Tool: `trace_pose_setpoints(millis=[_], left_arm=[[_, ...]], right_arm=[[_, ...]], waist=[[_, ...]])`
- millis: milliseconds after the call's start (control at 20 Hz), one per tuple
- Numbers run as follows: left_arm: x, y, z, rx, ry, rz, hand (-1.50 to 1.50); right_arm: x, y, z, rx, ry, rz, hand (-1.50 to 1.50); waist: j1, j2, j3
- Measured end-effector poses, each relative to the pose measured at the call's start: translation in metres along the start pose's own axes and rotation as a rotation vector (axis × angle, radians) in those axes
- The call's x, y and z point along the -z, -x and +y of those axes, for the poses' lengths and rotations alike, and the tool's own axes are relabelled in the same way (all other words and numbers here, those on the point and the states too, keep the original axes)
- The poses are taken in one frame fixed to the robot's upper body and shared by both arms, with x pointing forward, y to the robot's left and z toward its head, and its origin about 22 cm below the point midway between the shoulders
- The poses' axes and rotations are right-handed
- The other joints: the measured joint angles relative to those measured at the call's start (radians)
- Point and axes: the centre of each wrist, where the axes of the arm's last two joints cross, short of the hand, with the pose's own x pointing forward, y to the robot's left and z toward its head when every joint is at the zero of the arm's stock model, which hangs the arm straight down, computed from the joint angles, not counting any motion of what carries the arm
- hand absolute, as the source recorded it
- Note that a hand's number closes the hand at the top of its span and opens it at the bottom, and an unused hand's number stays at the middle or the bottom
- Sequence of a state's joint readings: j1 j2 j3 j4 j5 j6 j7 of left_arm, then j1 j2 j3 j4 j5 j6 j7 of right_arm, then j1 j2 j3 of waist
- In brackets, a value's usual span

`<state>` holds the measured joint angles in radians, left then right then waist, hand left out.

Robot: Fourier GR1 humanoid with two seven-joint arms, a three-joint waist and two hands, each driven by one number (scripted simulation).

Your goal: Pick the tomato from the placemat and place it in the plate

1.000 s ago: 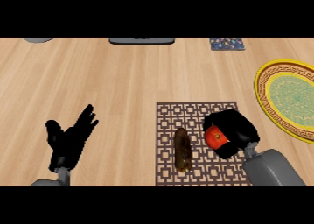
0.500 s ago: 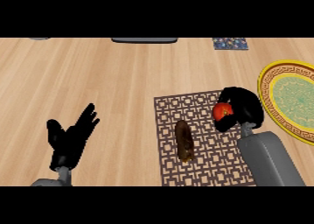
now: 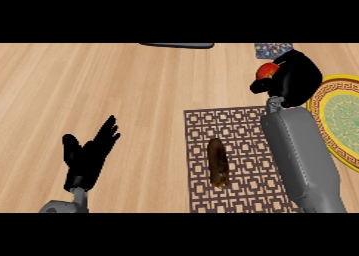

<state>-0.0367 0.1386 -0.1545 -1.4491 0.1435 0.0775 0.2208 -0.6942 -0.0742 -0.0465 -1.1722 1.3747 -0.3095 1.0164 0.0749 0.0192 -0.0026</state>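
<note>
My right hand is curled round the red tomato, of which only a small patch shows at the hand's left side. The hand is raised beyond the far edge of the brown patterned placemat, just left of the yellow-rimmed plate with its green centre. My grey right forearm crosses the placemat's right side and hides part of it. My left hand rests open at the lower left, fingers up, holding nothing.
A brown oblong item lies on the placemat. A dark flat object and a small blue patterned object sit at the counter's far edge. Bare wooden counter spreads to the left.
My right hand has lifted the tomato off the placemat and carried it away from me, toward the plate's left side. The view has shifted. The left hand has stayed still.
</note>
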Motion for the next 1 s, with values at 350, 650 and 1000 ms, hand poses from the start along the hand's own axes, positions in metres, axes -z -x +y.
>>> trace_pose_setpoints(millis=[350, 650, 1000], left_arm=[[-0.001, 0.002, 0.002, -0.001, -0.001, 0.006, 0.0], [-0.004, 0.005, 0.006, -0.009, -0.025, 0.012, 0.0], [-0.007, 0.008, 0.01, -0.014, -0.046, 0.014, 0.0]], right_arm=[[0.009, -0.022, -0.004, 0.057, 0.257, 0.06, 1.5], [0.022, -0.004, 0.0, 0.129, 0.403, 0.103, 1.5], [0.052, 0.051, 0.011, 0.085, 0.557, 0.177, 1.5]], waist=[[-0.008, 0.0, 0.003], [-0.028, -0.004, 0.006], [-0.05, -0.009, 0.007]])
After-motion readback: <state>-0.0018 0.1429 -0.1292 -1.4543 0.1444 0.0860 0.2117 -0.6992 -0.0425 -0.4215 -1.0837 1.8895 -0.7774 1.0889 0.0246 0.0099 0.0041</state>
